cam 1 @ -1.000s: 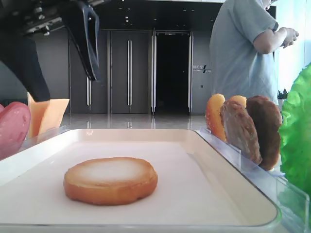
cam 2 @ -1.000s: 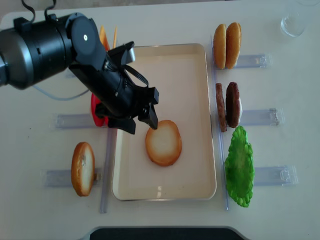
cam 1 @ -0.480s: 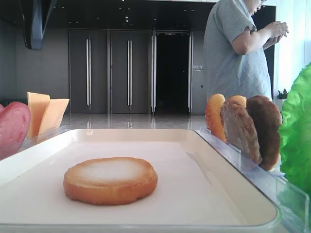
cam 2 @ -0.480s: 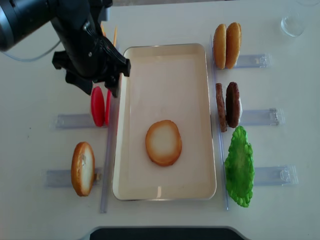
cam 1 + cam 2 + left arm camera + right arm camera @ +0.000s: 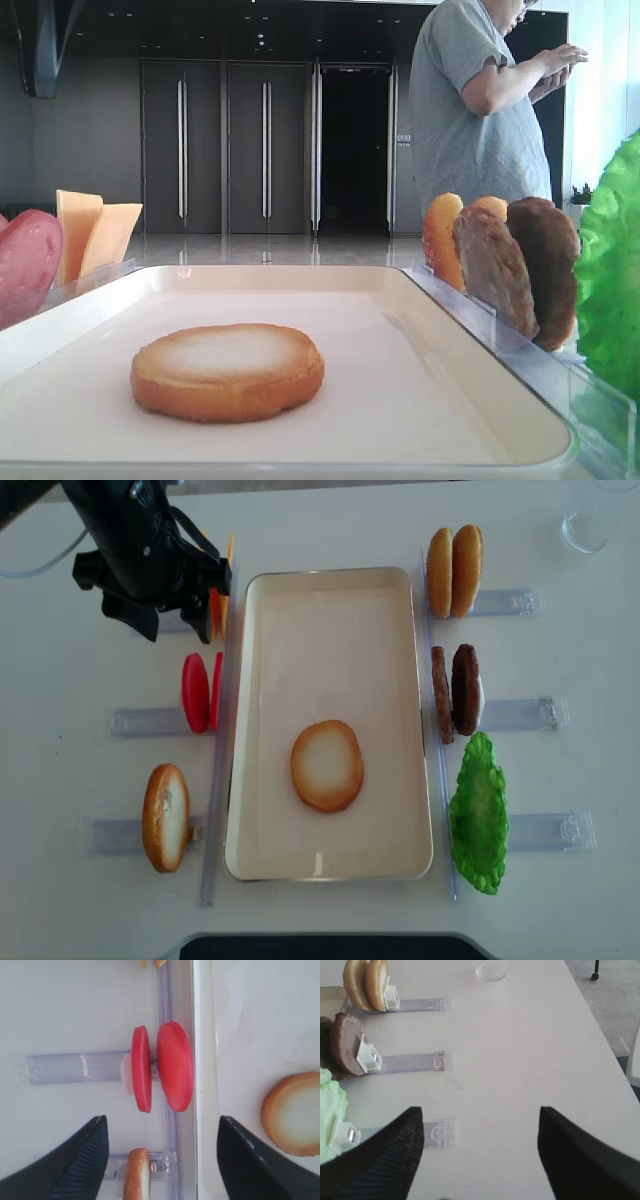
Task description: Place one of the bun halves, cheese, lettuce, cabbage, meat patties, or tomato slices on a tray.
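One bun half (image 5: 327,765) lies flat, pale face up, on the cream tray (image 5: 330,610); it also shows as the bun half (image 5: 227,370) and at the right edge as the bun half (image 5: 295,1115). My left gripper (image 5: 178,626) hangs open and empty above the table left of the tray, by the cheese (image 5: 222,605). In its wrist view the left gripper (image 5: 162,1119) frames two upright tomato slices (image 5: 162,1072) and another bun half (image 5: 136,1175) in a rack. My right gripper (image 5: 481,1110) is open and empty over bare table, right of the meat patties (image 5: 347,1042) and lettuce (image 5: 330,1110).
Clear plastic racks (image 5: 520,715) flank the tray. On the right stand two buns (image 5: 453,570), patties (image 5: 457,690) and lettuce (image 5: 478,815). A glass (image 5: 585,525) sits at the far right corner. A person (image 5: 480,110) stands behind the table.
My left gripper has drawn back from beside the bun half on the tray, up and to the left past the tomato slices, staying open. The bun half stays put.
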Tool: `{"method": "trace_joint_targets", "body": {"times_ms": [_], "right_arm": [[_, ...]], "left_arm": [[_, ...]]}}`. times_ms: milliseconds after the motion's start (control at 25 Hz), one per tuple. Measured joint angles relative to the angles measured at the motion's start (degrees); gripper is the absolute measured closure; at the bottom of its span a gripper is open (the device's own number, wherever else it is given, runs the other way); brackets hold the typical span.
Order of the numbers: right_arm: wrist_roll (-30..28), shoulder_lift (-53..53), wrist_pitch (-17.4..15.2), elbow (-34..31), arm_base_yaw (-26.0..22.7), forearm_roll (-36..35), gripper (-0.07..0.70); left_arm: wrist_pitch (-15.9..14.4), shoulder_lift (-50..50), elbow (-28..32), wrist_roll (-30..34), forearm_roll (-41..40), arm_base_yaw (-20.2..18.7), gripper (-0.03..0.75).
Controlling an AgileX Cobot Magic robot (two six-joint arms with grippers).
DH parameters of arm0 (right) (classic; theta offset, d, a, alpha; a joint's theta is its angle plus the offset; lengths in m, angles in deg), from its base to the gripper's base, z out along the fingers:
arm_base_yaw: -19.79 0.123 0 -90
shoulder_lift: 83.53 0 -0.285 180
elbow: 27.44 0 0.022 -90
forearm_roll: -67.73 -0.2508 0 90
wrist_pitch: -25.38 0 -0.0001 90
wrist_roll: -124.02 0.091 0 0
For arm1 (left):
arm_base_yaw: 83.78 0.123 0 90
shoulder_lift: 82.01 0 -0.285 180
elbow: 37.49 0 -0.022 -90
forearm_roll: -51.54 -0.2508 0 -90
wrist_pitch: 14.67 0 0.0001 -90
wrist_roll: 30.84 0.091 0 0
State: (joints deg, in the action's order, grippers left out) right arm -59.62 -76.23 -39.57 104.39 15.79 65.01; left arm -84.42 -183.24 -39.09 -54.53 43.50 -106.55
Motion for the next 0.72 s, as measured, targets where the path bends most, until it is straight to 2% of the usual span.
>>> {"method": "trace_joint_targets", "body": {"times_ms": [200,480,720], "right_arm": [[0.0,0.0,0.0,0.0,0.0,0.0,0.166],[0.0,0.0,0.0,0.0,0.0,0.0,0.166],[0.0,0.0,0.0,0.0,0.0,0.0,0.166]], "left_arm": [[-0.03,0.0,0.0,3.24,2.9,6.11,0.201],[-0.03,0.0,0.0,7.86,2.95,14.25,0.201],[-0.07,0.0,0.0,12.22,2.89,23.5,0.201]]}}
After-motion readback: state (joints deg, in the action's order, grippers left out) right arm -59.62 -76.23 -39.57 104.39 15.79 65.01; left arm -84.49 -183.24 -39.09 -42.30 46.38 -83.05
